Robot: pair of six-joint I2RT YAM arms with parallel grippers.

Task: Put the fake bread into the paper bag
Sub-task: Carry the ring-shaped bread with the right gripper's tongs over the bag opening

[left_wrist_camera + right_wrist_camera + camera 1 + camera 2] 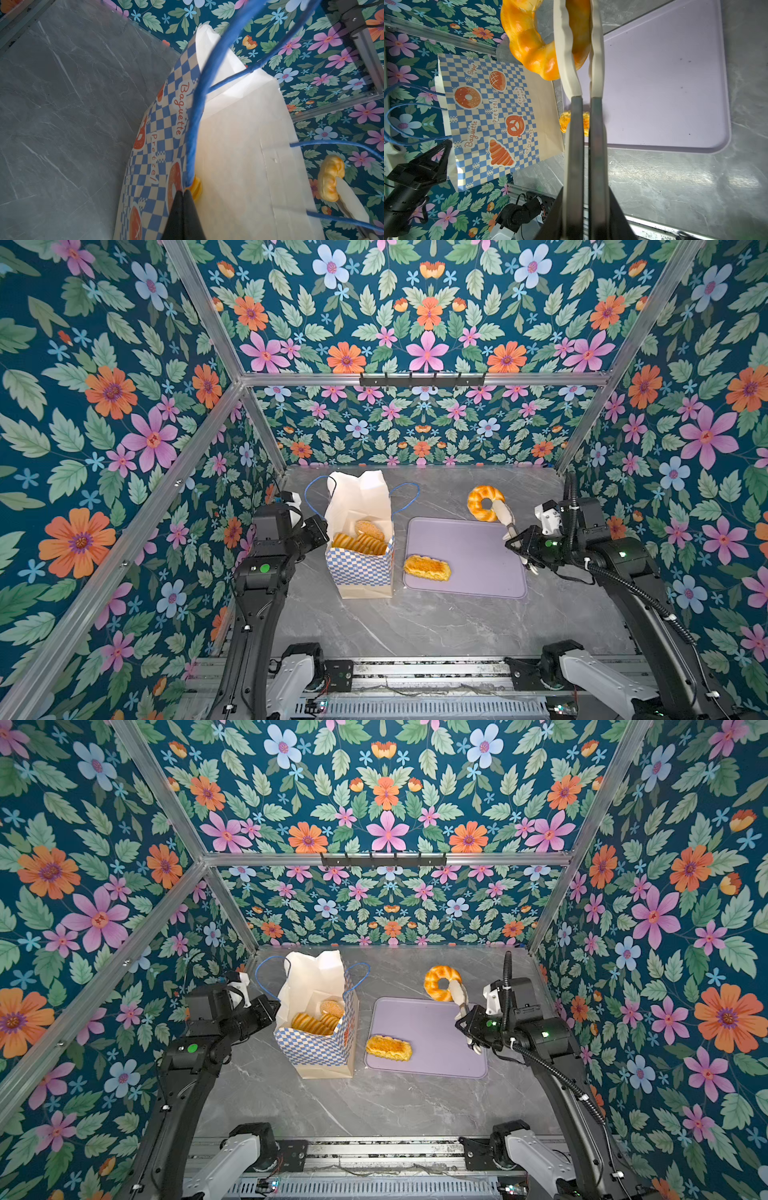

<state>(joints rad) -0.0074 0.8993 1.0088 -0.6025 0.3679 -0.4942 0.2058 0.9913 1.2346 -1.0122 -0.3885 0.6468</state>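
The paper bag (359, 568) (316, 1052) stands upright left of centre, holding several pieces of fake bread (359, 543) (313, 1023). My left gripper (184, 191) is shut on the bag's rim where a blue cord handle (195, 124) joins it. My right gripper (584, 193) (521, 545) is shut on a pair of tongs (575, 135) (505, 516). The tongs' cream tips clamp a glossy ring-shaped bread (529, 45) (478, 499) (436, 977), held above the tray's far edge. A braided loaf (427, 567) (388, 1047) lies on the tray's near left corner.
A flat lilac tray (469, 547) (432, 1027) (664, 83) lies right of the bag on the grey marbled table (415, 622). Floral walls with aluminium frame bars close in the back and both sides. The arms' bases (299, 672) sit along the front rail.
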